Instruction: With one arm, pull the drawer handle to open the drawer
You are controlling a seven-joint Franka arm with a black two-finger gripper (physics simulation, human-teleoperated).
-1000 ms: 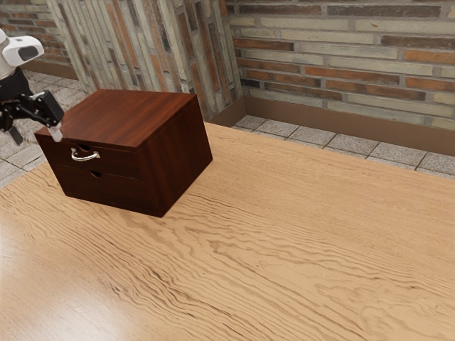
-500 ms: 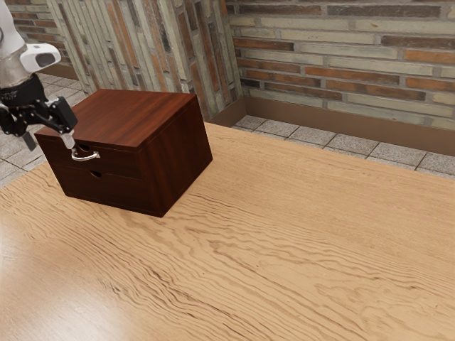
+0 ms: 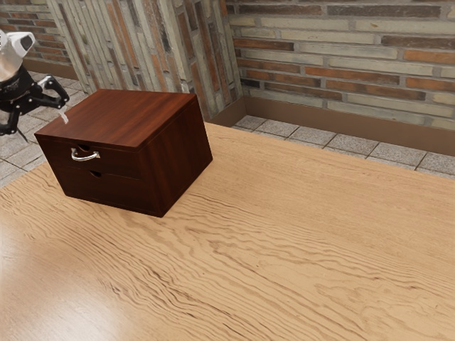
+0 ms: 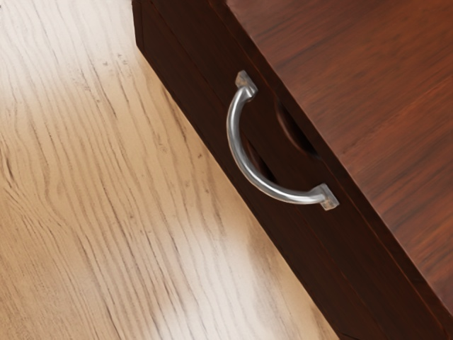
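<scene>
A dark brown wooden cabinet (image 3: 135,117) with two drawers stands at the table's far left in the exterior view. The top drawer (image 3: 114,162) carries a curved silver handle (image 3: 84,154) and looks flush with the cabinet front. My gripper (image 3: 35,121) hangs open above and to the left of the handle, off the cabinet's front top corner, touching nothing. In the wrist view the handle (image 4: 258,166) lies below my hand against the drawer front, beside the cabinet top (image 4: 368,78).
The light wooden table (image 3: 284,241) stretches wide toward the exterior view's right and front. A lower drawer (image 3: 106,188) sits under the top one. A brick wall (image 3: 341,50) and tiled floor (image 3: 398,153) lie beyond the table.
My gripper dipped close to the handle half a second ago, then rose and drew back to the left. The drawer has not shifted.
</scene>
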